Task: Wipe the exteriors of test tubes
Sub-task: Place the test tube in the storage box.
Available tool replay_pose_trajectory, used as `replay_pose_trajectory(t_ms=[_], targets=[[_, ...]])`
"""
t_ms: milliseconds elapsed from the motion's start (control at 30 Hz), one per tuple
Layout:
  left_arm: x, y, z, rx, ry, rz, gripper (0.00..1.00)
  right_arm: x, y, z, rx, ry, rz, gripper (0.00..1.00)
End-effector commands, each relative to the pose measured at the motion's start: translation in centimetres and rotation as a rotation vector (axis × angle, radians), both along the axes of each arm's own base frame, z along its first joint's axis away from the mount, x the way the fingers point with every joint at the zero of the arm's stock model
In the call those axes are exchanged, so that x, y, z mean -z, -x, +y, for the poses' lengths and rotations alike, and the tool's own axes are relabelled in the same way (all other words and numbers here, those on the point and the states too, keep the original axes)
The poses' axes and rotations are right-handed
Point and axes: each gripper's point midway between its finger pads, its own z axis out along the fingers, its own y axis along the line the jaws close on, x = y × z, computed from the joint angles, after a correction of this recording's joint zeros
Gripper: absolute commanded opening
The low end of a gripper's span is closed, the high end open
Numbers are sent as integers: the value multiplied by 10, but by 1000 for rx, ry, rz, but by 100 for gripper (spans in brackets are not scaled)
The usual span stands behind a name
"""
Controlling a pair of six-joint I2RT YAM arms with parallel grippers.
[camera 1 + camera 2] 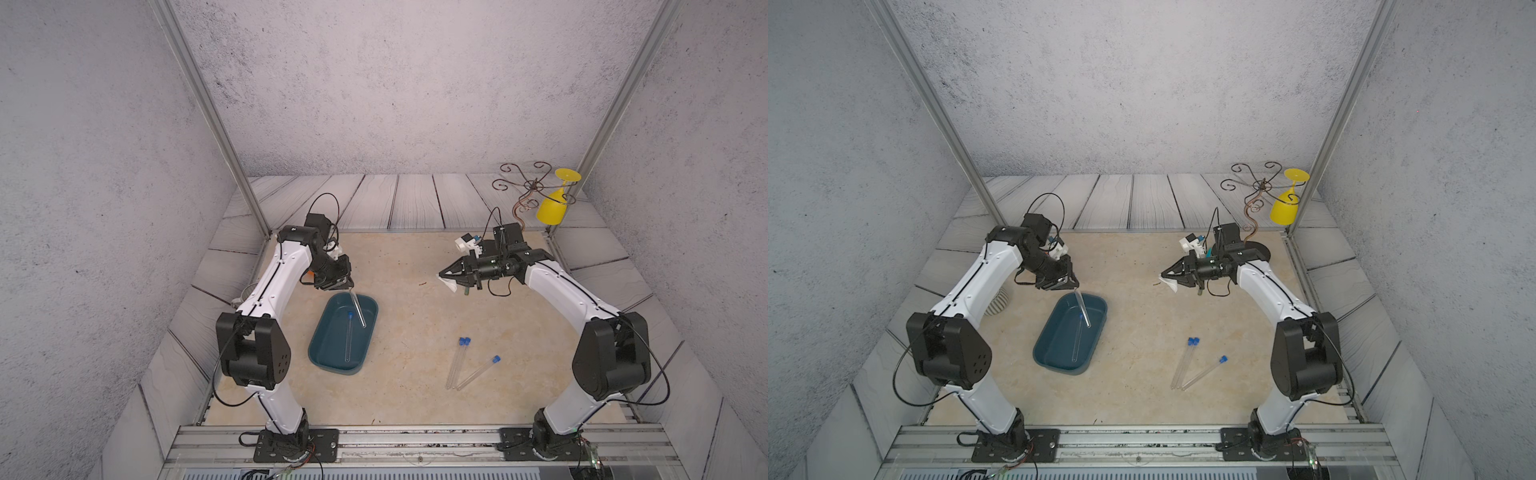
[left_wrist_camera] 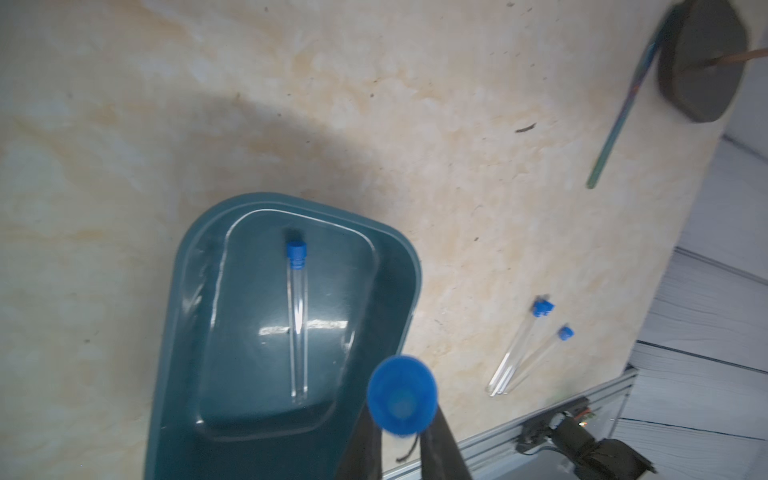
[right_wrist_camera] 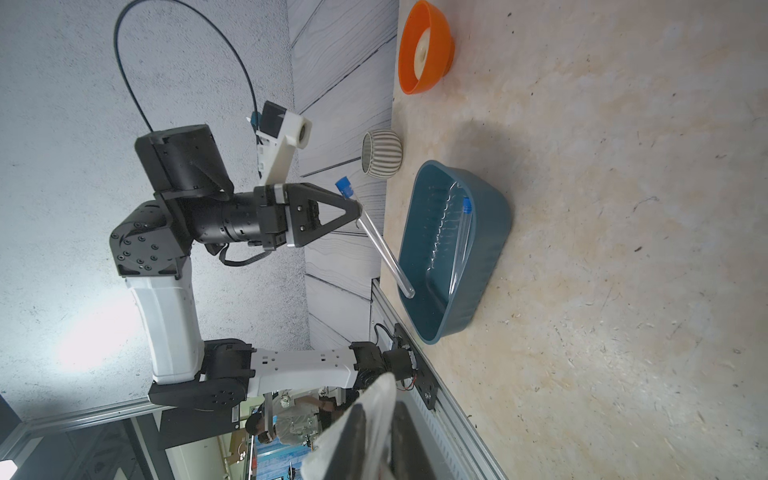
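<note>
My left gripper (image 1: 351, 286) (image 1: 1074, 286) is shut on a clear test tube (image 1: 359, 309) (image 1: 1082, 309) just below its blue cap (image 2: 402, 395). The tube slants down over the teal tub (image 1: 320, 361) (image 2: 183, 291), its rounded end inside the rim (image 3: 409, 293). A second capped tube (image 1: 349, 336) (image 2: 298, 316) lies flat in the tub. Three more test tubes (image 1: 461, 363) (image 1: 1187, 365) lie on the table to the right. My right gripper (image 1: 442, 275) (image 3: 380, 411) hovers at mid-table, shut on a white cloth (image 1: 449, 284) (image 3: 374, 399).
A wire rack (image 1: 528, 187) with a hanging yellow glass (image 1: 550, 205) stands at the back right. A teal utensil (image 2: 619, 112) lies beside its dark base (image 2: 702, 58). An orange bowl (image 3: 424, 45) sits behind the tub and a striped cup (image 3: 381, 154) to its left. A metal rail (image 1: 415, 440) bounds the front.
</note>
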Motion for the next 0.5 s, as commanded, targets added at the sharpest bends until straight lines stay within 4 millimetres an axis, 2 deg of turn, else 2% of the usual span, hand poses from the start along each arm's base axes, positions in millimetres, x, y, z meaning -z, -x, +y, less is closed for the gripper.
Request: replay_pose_trajectory(t_ms=[0, 133, 467], targets=[[29, 9, 24, 91, -162, 72, 1, -1, 3, -3, 8, 8, -19, 15], [57, 8, 37, 148, -248, 121, 1, 1, 2, -3, 8, 12, -20, 15], [118, 9, 45, 197, -343, 217, 4, 6, -1, -5, 16, 25, -17, 15]])
